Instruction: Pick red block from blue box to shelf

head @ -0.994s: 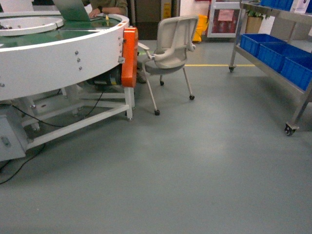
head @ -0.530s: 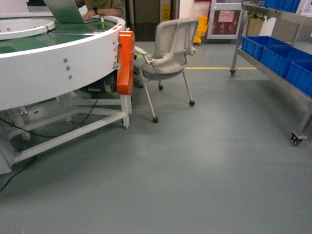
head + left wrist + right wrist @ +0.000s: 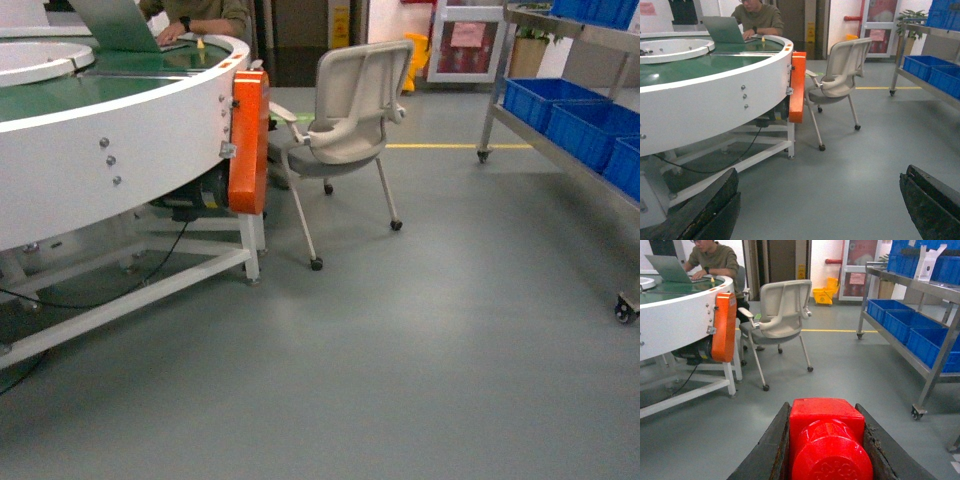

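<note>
Red block (image 3: 827, 440) is clamped in my right gripper (image 3: 826, 442), stud facing the wrist cam, dark fingers (image 3: 771, 450) pressed against both sides. Left gripper (image 3: 820, 207) is spread wide with nothing between the fingers (image 3: 705, 210), only bare grey floor (image 3: 400, 350) under it. Neither gripper shows in my head view. Next out on the left is the round white conveyor table (image 3: 120, 150) with its orange guard (image 3: 248, 140), then a beige office chair (image 3: 345, 120) just beside it. Behind the table a person (image 3: 712, 260) works at a laptop (image 3: 665, 267). On the right, the steel shelf (image 3: 935, 360) on castors carries dark blue crates (image 3: 910, 322). Yellow floor line (image 3: 455, 146) runs behind the chair.
</note>
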